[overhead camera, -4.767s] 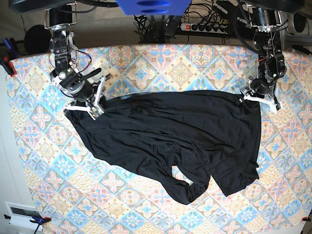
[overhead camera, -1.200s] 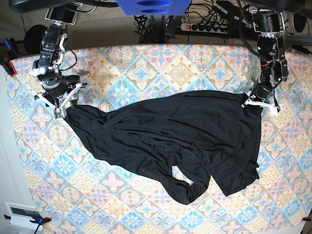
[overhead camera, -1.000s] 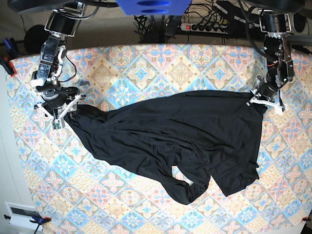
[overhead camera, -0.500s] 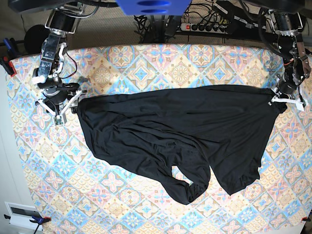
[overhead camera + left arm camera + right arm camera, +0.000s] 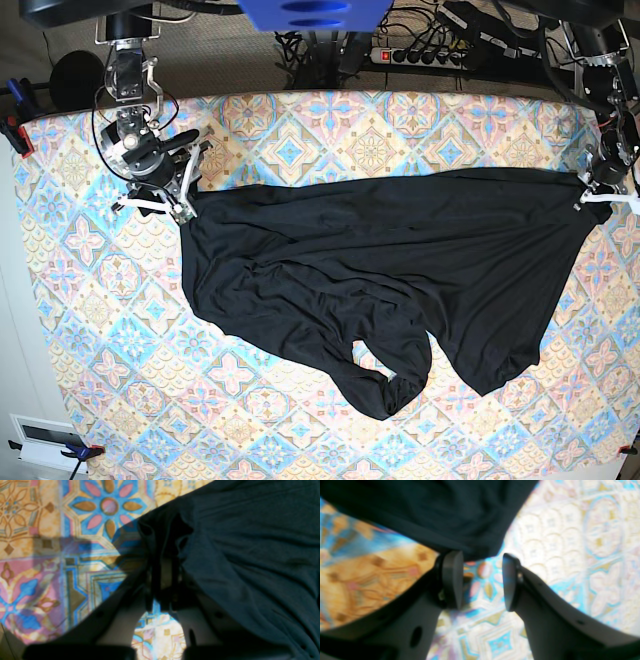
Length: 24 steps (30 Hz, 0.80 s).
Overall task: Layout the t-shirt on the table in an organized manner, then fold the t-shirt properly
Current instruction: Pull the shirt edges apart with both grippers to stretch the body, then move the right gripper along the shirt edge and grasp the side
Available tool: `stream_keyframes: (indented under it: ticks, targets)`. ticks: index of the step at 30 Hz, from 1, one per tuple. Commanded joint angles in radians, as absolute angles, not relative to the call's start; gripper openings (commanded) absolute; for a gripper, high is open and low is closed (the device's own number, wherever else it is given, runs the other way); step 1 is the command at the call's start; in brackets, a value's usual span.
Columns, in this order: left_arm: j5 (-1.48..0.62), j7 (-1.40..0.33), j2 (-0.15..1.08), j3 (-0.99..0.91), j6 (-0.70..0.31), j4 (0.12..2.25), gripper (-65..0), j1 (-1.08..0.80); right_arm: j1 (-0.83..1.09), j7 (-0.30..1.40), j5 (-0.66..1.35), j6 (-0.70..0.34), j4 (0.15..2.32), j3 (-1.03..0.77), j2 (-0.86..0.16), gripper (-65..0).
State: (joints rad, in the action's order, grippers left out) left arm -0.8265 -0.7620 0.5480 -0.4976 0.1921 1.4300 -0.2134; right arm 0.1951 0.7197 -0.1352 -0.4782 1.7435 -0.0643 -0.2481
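Pastel tiles cover the counter point(image 5: 90, 330), and the t-shirt point(image 5: 380, 280) lies spread between both claws. At its one end the left claw point(image 5: 163, 580) is closed on the cloth's corner. The right claw point(image 5: 481, 580) stands open, the other corner just beyond its tips.

You've got a plain black t-shirt point(image 5: 380, 280), no print, on a table point(image 5: 300, 130) w/ a pastel tile-pattern cloth: blue, pink & cream diamond medallions, w/ tan-gold outlines. Close up, the cloth shows a blue flower w/ pink & gold petals. Both grippers' fingers point(image 5: 451, 580) are dark grey-black w/ white brackets.
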Motion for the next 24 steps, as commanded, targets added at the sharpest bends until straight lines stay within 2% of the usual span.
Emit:
stream_keyframes:
  ticks: [1,8,15,24]
  targets:
    - [-0.829,-0.745,0.573,-0.509,0.188,1.445,-65.0,-0.213,0.154,0.691,-0.133,-0.469,1.762,-0.070,-0.255,-40.1]
    - [-0.831,-0.745,0.570,-0.509,0.188,1.448,-65.0,-0.236,-0.010,0.750,-0.133,-0.473,1.739,-0.122,-0.255,-40.1]
    - [-0.831,-0.745,0.567,-0.509,0.188,1.448,-65.0,-0.248,-0.105,0.766,-0.127,-0.473,1.613,-0.122,-0.252,-40.1]
    - [-0.831,-0.745,0.567,-0.509,0.188,1.448,-65.0,-0.248,-0.232,0.762,0.001,-0.473,1.419,-0.122,-0.252,-40.1]
